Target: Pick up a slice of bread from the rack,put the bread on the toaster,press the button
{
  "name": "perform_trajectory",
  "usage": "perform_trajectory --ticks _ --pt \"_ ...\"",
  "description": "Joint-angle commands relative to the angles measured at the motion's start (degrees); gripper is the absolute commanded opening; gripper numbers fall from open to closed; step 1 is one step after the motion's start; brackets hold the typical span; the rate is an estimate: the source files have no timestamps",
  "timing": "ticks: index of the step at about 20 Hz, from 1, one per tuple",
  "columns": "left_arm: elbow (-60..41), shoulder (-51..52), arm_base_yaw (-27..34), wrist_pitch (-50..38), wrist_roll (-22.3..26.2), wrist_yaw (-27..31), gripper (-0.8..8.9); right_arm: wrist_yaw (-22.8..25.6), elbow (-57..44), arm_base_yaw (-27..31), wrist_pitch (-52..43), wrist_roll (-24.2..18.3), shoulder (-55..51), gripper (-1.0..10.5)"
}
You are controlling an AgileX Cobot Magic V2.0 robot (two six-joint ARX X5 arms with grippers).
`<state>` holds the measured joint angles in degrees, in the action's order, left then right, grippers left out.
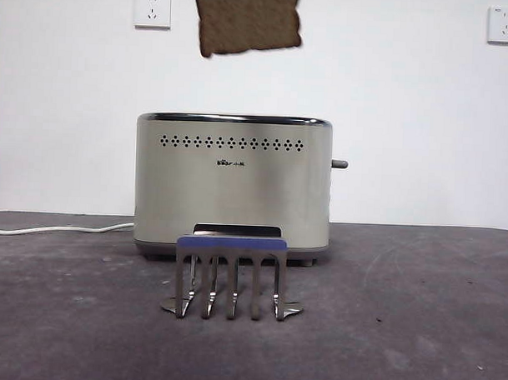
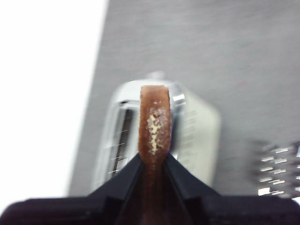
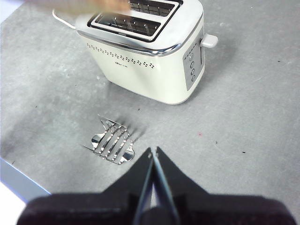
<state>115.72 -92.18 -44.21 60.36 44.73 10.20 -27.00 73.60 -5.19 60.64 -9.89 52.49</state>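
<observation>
The left claw (image 2: 153,159) is clamped on the brown speckled slice of bread (image 1: 247,21), high above the cream boxy toaster (image 1: 232,185). The right claw (image 3: 153,152) is pressed together above the grey tabletop (image 3: 243,122), near the shiny metal rack (image 3: 111,140).

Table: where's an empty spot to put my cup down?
Bare table lies right of the rack and toaster, and left of the rack in front of the white cord. It's crowded between rack and toaster. Above, the left gripper holds the bread.
</observation>
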Motion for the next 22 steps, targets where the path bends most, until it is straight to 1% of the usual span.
perform_trajectory --ticks 1,3,5,6,7,10,15,17,22 --pt "-0.2 -0.3 2.1 -0.6 5.8 0.0 -0.08 -0.1 0.1 -0.1 0.0 -0.3 0.0 -0.1" --pt "-0.2 -0.9 4.1 -1.7 7.0 -1.3 -0.08 -0.1 0.1 -0.1 0.0 -0.3 0.0 -0.1" --pt "-0.2 -1.4 6.0 -2.8 8.6 -4.7 -0.08 -0.1 0.1 -0.1 0.0 -0.3 0.2 -0.1" --pt "-0.2 -1.6 6.8 -2.8 9.3 -4.9 -0.08 -0.1 0.1 -0.1 0.0 -0.3 0.3 -0.1" --pt "-0.2 -2.0 7.4 -2.7 9.3 -5.5 -0.08 -0.1 0.1 -0.1 0.0 -0.3 0.4 -0.1" --pt "-0.2 -3.2 9.3 -2.0 9.3 -10.1 -0.08 -0.1 0.1 -0.1 0.0 -0.3 1.4 -0.1" --pt "-0.2 -7.0 10.0 -1.9 9.3 -10.8 -0.08 -0.1 0.1 -0.1 0.0 -0.3 2.4 -0.1" --pt "-0.2 -8.5 10.3 -1.9 9.3 -12.1 -0.08 -0.1 0.1 -0.1 0.0 -0.3 2.6 -0.1" --pt "-0.2 -10.8 11.7 -2.0 9.4 -12.2 -0.08 -0.1 0.1 -0.1 0.0 -0.5 2.6 -0.1"
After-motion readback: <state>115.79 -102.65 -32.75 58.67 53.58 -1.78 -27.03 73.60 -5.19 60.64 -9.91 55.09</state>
